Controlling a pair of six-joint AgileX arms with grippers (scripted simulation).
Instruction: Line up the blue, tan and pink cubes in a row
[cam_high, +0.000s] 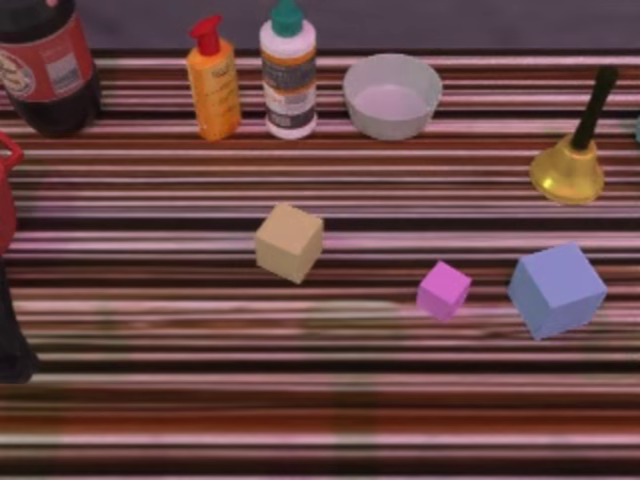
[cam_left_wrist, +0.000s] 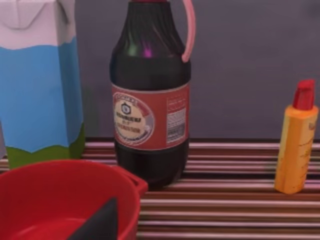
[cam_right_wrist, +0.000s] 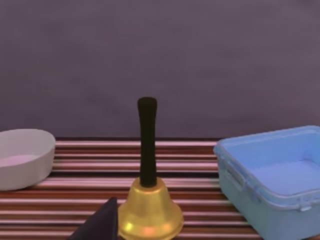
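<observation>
While the three cubes lie apart on the striped table (cam_high: 200, 400), none is held; the tan cube (cam_high: 288, 242) sits near the middle, the pink cube (cam_high: 443, 290) is to its right and nearer the front, and the blue cube (cam_high: 556, 290) stands just beside the pink one, further right. They do not touch. Along the back we see a soy sauce bottle (cam_high: 45, 65), an orange bottle (cam_high: 213, 80), a white bottle (cam_high: 288, 70), a grey bowl (cam_high: 392, 95) and a gold bell (cam_high: 572, 150). Our left wrist view shows a red pot (cam_left_wrist: 65, 200) and a milk carton (cam_left_wrist: 40, 80); our right wrist view shows a blue box (cam_right_wrist: 275, 175). Only a dark tip, perhaps a finger, shows in each wrist view; how our grippers stand we cannot tell.
</observation>
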